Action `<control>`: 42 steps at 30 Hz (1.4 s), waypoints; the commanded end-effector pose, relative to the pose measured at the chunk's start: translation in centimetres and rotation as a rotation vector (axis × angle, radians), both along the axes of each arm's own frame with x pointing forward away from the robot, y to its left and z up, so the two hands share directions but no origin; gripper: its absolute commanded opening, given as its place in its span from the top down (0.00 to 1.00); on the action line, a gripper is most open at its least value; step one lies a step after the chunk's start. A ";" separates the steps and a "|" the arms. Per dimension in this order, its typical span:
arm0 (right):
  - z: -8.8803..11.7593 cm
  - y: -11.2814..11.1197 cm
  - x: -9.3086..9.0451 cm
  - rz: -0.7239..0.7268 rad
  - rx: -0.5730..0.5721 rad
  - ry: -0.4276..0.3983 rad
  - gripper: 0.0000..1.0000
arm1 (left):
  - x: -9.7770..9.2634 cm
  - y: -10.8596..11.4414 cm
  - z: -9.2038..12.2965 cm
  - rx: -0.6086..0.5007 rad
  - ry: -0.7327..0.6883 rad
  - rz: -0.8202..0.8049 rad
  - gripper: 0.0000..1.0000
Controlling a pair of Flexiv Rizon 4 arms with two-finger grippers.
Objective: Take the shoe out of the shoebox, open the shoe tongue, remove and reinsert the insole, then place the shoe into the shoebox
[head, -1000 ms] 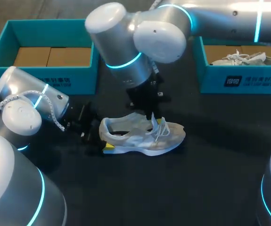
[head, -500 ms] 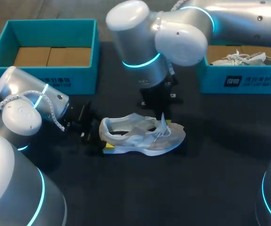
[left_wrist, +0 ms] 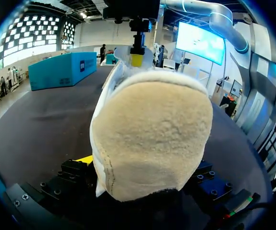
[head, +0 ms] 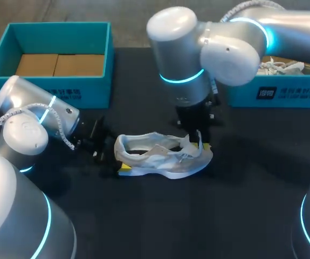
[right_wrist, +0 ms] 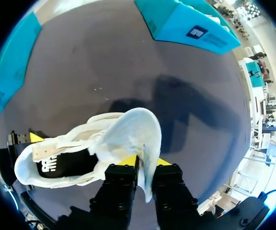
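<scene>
A white sneaker (head: 160, 159) lies on its sole on the black table, toe to the right. My left gripper (head: 114, 156) stands wide open around its heel (left_wrist: 152, 139), which fills the space between its fingers. My right gripper (head: 200, 141) comes down over the toe end and is shut on the tongue (right_wrist: 133, 132), which is pulled up and forward. In the right wrist view the tongue's edge is pinched in my right gripper (right_wrist: 145, 165), and the dark insole (right_wrist: 63, 163) shows inside the shoe. My right gripper (left_wrist: 138, 52) also shows beyond the heel in the left wrist view.
A teal shoebox (head: 52, 91) stands at the back left with brown cardboard inside. Another teal shoebox (head: 273, 93) at the back right holds a second white sneaker (head: 276, 66). Bare black table lies in front of the shoe.
My right arm has moved to the right, drawing the tongue up and toward the toe. The shoe and my left gripper have stayed in place.
</scene>
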State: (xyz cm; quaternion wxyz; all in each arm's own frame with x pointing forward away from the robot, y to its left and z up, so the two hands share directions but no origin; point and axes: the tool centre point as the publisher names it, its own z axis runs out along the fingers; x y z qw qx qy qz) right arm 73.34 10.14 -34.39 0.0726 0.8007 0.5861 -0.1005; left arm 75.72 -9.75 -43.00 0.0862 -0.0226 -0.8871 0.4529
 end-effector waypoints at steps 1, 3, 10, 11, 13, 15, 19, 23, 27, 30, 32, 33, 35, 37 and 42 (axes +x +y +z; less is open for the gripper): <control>-1.1 -0.6 -0.5 -0.240 0.018 -0.069 0.76 | 0.3 0.1 -0.6 0.002 0.001 0.000 1.00; -1.3 -0.6 -0.4 -0.240 0.021 -0.066 0.72 | 0.3 0.1 -0.6 0.002 0.001 0.000 1.00; -1.9 -0.7 -0.3 -0.246 0.025 -0.058 0.53 | 0.3 0.1 -0.6 0.002 0.001 0.000 1.00; -1.9 -0.7 -0.3 -0.246 0.026 -0.057 0.51 | 0.3 0.1 -0.6 0.002 0.001 0.000 1.00; -2.0 -0.7 -0.2 -0.247 0.025 -0.055 0.37 | 0.3 0.1 -0.6 0.002 0.001 0.000 1.00; -2.0 -0.7 -0.2 -0.248 0.024 -0.055 0.20 | 0.3 0.1 -0.6 0.002 0.001 0.000 1.00; -1.8 -0.5 -0.2 -0.247 0.022 -0.057 0.00 | 0.3 0.1 -0.6 0.002 0.001 0.000 1.00; -0.6 -0.2 -0.3 -0.246 0.016 -0.085 0.00 | 0.3 0.1 -0.6 0.002 0.001 0.000 1.00; 0.6 0.2 -0.4 -0.241 0.006 -0.106 0.00 | 0.3 0.1 -0.6 0.002 0.001 0.000 1.00; 1.3 0.3 -0.5 -0.238 0.000 -0.120 0.00 | 0.3 0.1 -0.6 0.002 0.001 0.000 1.00; 1.7 0.5 -0.6 -0.239 0.000 -0.129 0.00 | 0.3 0.1 -0.6 0.002 0.001 0.000 1.00; 1.9 0.6 -0.7 -0.238 -0.002 -0.133 0.00 | 0.3 0.1 -0.6 0.002 0.001 0.000 1.00; 2.3 0.7 -0.7 -0.235 -0.005 -0.140 0.00 | 0.3 0.1 -0.6 0.002 0.001 0.000 1.00; 2.6 0.9 -0.7 -0.230 -0.004 -0.148 0.00 | 0.3 0.1 -0.6 0.002 0.001 0.000 1.00; 4.4 1.9 -0.7 -0.198 -0.011 -0.181 0.00 | 0.3 0.1 -0.6 0.002 0.001 0.000 1.00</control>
